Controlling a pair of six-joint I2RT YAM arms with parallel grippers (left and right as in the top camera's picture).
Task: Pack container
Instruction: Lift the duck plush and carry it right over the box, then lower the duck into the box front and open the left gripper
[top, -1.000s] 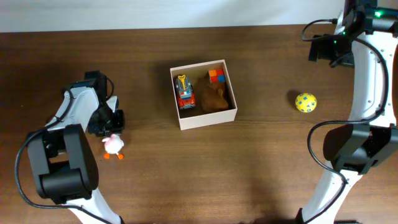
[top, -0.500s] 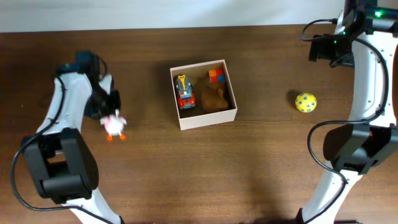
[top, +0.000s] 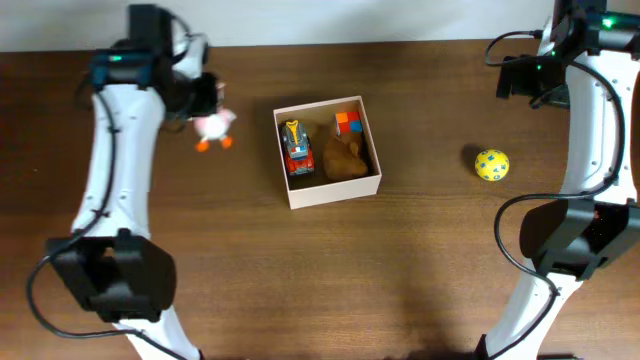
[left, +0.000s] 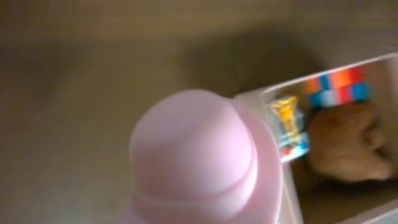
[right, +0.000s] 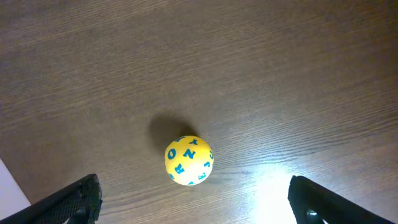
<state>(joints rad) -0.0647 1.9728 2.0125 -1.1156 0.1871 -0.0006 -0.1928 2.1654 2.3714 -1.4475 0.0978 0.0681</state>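
The shallow, white-walled square container is sitting open on the bench, slightly skewed, holding a toy truck, blocks and a plush.

From overhead we look straight down, from well above, on the whole table, with the container near the middle. Our left wrist view sits very close behind the toy, which is blurred and fills the lower middle of the frame, and faces the container's corner, shared with overhead. Our right wrist view looks down from higher on the ball, also seen overhead.
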